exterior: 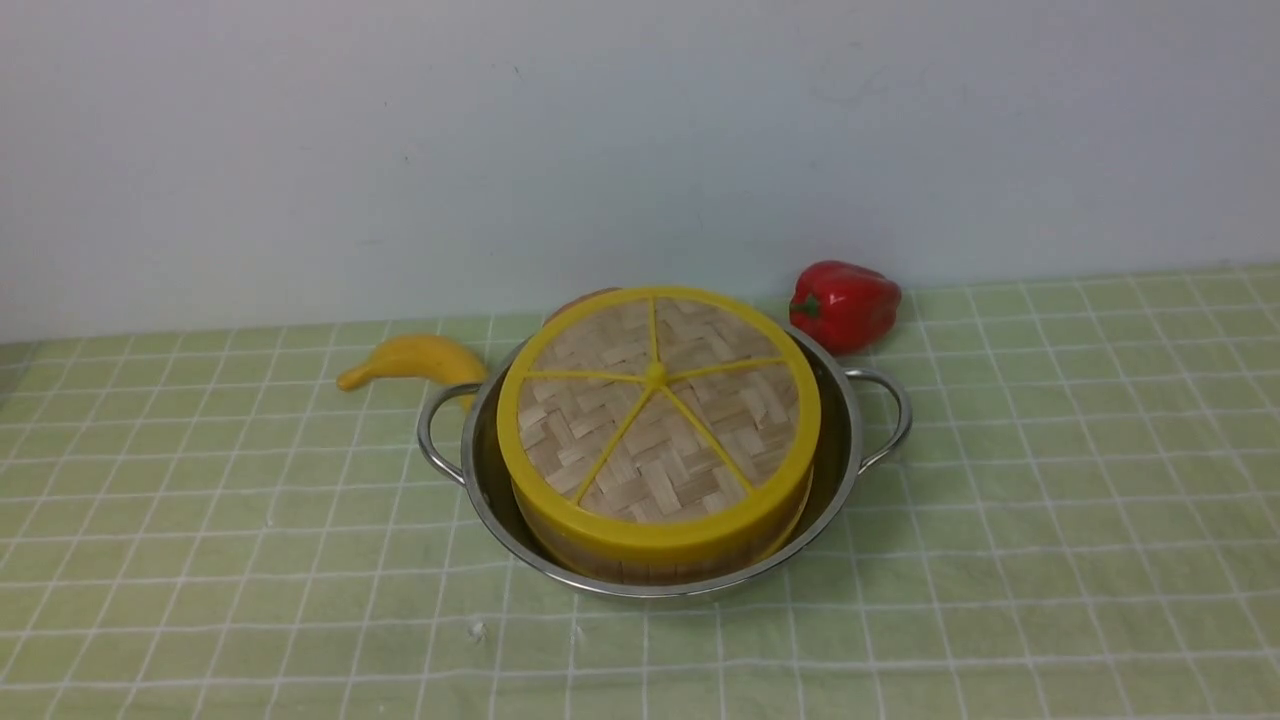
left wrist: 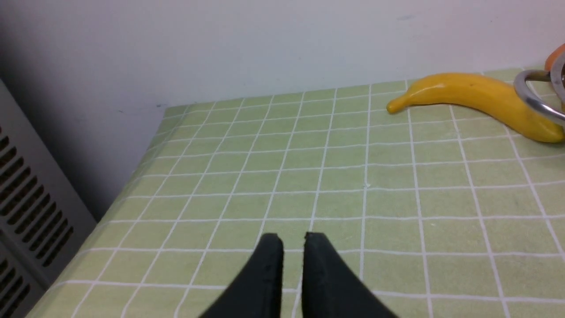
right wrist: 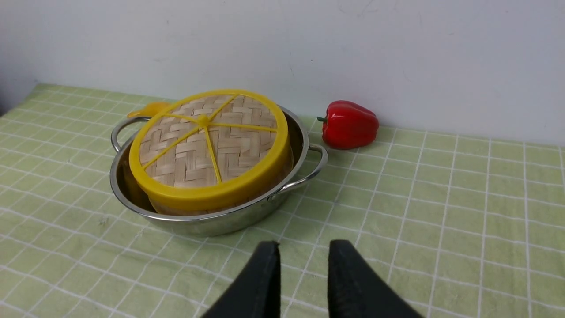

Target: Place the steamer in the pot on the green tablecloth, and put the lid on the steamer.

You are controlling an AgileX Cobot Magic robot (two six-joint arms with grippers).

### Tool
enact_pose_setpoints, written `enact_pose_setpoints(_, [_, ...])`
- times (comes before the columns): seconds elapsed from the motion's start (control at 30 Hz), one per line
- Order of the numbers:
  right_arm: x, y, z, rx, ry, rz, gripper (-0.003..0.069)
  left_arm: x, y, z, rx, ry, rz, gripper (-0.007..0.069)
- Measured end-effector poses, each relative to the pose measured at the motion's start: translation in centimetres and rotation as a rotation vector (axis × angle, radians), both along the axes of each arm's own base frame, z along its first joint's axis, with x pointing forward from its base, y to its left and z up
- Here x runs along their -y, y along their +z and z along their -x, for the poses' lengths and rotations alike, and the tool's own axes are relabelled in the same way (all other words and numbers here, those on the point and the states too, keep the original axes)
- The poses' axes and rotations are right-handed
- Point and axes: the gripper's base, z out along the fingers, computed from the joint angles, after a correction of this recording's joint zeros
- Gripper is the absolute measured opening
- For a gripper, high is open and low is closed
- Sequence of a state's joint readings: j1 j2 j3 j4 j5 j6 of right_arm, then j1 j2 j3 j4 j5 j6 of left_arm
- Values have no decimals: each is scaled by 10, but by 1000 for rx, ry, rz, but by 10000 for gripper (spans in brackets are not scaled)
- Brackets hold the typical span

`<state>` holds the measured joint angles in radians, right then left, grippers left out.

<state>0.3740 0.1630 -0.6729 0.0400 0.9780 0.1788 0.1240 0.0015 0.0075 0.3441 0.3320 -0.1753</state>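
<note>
The steel pot [exterior: 846,440] stands on the green tablecloth [exterior: 1050,480] in the middle of the front view. The steamer sits inside it; only its low wooden wall [exterior: 650,570] shows. The woven lid [exterior: 655,405] with its yellow rim and spokes lies on top of the steamer, slightly tilted. No gripper shows in the front view. My right gripper [right wrist: 303,247] hovers over bare cloth in front of the pot [right wrist: 212,223] and lid [right wrist: 207,141], jaws apart and empty. My left gripper [left wrist: 293,240] is over cloth far from the pot's handle [left wrist: 529,95], jaws nearly together and empty.
A yellow banana [exterior: 415,358] lies against the pot's left handle, also in the left wrist view [left wrist: 476,95]. A red bell pepper [exterior: 843,303] sits behind the pot on the right by the wall. An orange object [exterior: 580,298] peeks from behind the pot. A grey vented panel [left wrist: 26,207] stands past the cloth's left edge.
</note>
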Motion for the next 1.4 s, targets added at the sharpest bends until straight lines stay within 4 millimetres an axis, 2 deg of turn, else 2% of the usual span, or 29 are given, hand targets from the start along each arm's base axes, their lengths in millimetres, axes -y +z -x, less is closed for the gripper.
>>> enact_pose_setpoints(0.2, [2,-3,1,77,-91,-14,204,0,0,0,-1,0,1,75])
enact_pose_setpoints(0.3, [3,-17,-7,170,-205,2,213,0,0,0,-1,0,1,75])
enact_pose_setpoints(0.33, [4,-30,-13,214,-262,11,218,0,0,0,-1,0,1,75])
enact_pose_setpoints(0.37, [4,-29,-12,227,-268,9,218,0,0,0,-1,0,1,75])
enact_pose_setpoints(0.4, [5,-50,-19,254,-318,23,224,0,0,0,-1,0,1,75])
enact_pose_setpoints(0.47, [5,-62,-23,267,-343,25,227,0,0,0,-1,0,1,75])
enact_pose_setpoints(0.63, [6,-117,-43,248,-393,41,238,0,0,0,0,1,1,85])
enact_pose_setpoints(0.77, [6,-143,-48,218,-392,47,240,0,0,0,-1,1,1,92])
enact_pose_setpoints(0.97, [7,-151,-47,150,-393,60,240,0,0,0,-1,1,1,103])
enact_pose_setpoints(1.4, [7,-151,-47,144,-393,61,240,0,0,0,-1,1,1,121])
